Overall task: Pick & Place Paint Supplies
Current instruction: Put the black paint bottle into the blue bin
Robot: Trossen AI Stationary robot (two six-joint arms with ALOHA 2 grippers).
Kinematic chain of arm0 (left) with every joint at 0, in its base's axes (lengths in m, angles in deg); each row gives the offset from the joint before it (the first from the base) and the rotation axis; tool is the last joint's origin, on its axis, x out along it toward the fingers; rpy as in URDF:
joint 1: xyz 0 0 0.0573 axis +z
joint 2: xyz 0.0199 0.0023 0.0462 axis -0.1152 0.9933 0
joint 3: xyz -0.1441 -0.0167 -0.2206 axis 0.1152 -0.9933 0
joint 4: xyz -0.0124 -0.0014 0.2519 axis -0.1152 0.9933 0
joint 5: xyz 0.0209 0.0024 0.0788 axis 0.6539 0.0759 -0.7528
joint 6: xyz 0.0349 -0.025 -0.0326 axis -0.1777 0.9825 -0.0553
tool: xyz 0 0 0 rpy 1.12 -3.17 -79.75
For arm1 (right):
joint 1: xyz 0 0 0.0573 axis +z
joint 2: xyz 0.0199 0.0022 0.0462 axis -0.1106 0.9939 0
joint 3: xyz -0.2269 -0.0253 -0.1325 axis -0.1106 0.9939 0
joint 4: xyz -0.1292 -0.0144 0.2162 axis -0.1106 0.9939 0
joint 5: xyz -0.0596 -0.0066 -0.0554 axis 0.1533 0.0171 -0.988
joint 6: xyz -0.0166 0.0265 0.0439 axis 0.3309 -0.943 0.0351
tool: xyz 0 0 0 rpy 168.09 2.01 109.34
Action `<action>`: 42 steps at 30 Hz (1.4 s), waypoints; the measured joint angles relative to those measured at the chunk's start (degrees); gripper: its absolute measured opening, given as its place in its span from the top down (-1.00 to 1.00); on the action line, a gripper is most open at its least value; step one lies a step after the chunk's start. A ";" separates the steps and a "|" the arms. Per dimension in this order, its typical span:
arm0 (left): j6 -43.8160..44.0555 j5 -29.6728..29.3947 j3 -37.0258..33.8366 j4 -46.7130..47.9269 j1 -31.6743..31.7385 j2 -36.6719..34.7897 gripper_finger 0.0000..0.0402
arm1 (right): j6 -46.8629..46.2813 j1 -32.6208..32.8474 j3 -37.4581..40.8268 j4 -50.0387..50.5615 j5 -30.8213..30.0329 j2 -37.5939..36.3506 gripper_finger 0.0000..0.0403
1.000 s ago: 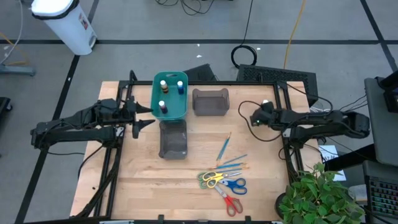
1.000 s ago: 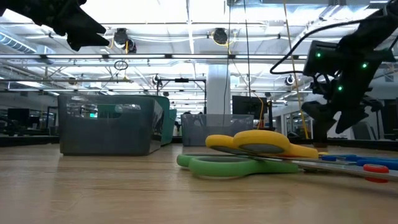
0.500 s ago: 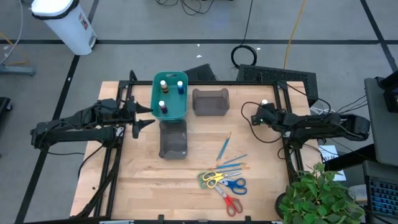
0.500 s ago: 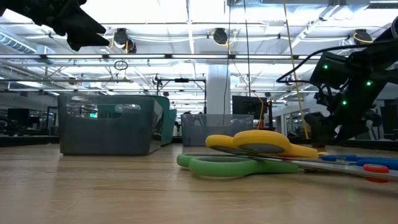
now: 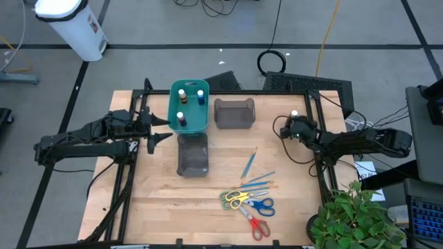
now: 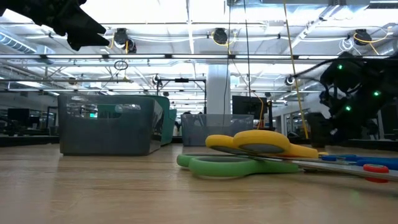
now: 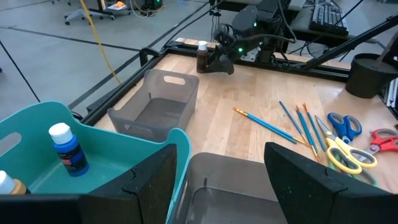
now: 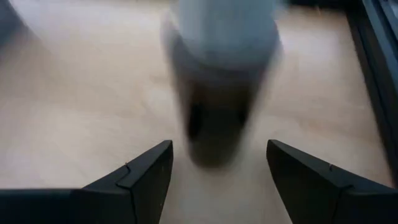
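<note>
Right gripper (image 5: 294, 128): jaws spread and holding nothing, low at the far right edge of the table, moving in on a bottle.
Brown bottle (image 7: 202, 56): white-capped, upright, straight ahead of the right gripper and lined up with the gap between its fingers (image 8: 140, 174); not yet grasped, by my reading.
Grey bin, far (image 5: 234, 113): beside the right gripper toward the table's middle; looks empty.
Brushes (image 5: 250, 166): thin blue and orange ones lying loose on the wood, nearer the table's front than the right gripper; not yet put away.
Scissors (image 5: 246, 205): green-yellow, blue and red pairs in a loose heap beyond the brushes at the front edge; untouched.
Teal bin (image 5: 188, 106): past the far grey bin from the right gripper, just beside the left one; three white-capped bottles stand inside, so that part looks done.
Grey bin, near (image 5: 193, 153): directly in front of the teal bin; looks empty.
Left gripper (image 5: 160, 128): spread wide, empty, hovering beside the teal bin, waiting.
Progress: judged under halfway; one bottle, all brushes and scissors remain.
In the way: nothing stands between the right gripper and the brown bottle; the table's rail runs close by it.
</note>
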 joint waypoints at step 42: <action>0.73 -0.01 0.04 -0.04 0.00 0.00 -0.25 | 14.20 0.19 1.02 -8.88 9.75 -0.02 0.37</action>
